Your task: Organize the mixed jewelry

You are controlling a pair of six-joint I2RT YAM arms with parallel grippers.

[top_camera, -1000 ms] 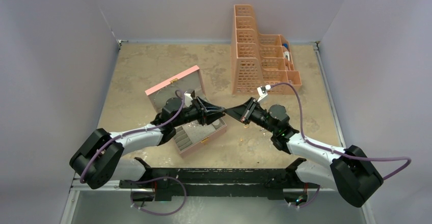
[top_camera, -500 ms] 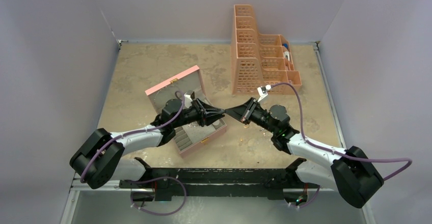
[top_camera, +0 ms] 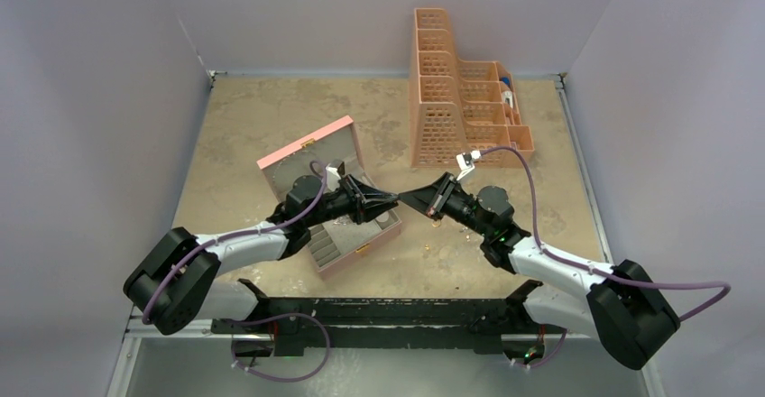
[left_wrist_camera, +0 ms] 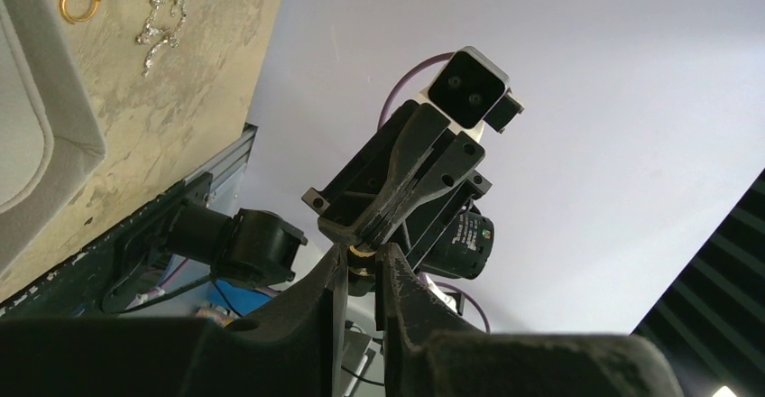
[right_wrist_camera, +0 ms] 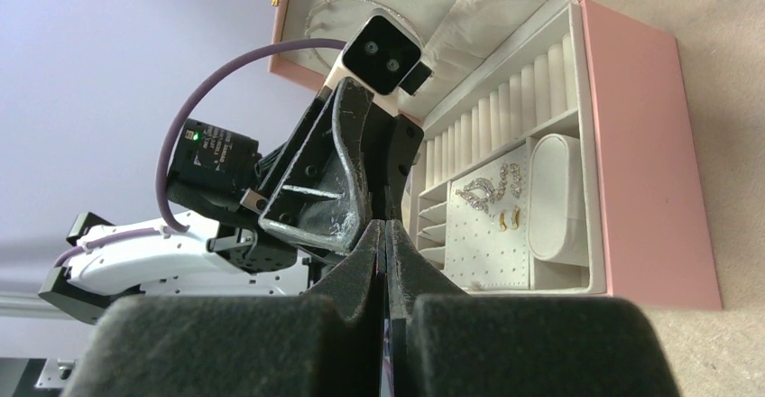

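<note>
My two grippers meet tip to tip above the right edge of the open pink jewelry box. My left gripper is closed on a small gold ring. My right gripper is shut, and in the left wrist view its pinched tips hold the same ring from the opposite side. In the top view the left gripper and the right gripper touch. Loose pieces lie on the table: a gold ring and a silvery chain. In the box lie a silvery piece and gold earrings.
The box lid stands open behind the left arm. An orange perforated organizer stands at the back right. Several tiny jewelry pieces lie on the table under the right gripper.
Almost nothing has moved; both grippers stay tip to tip above the box edge.
</note>
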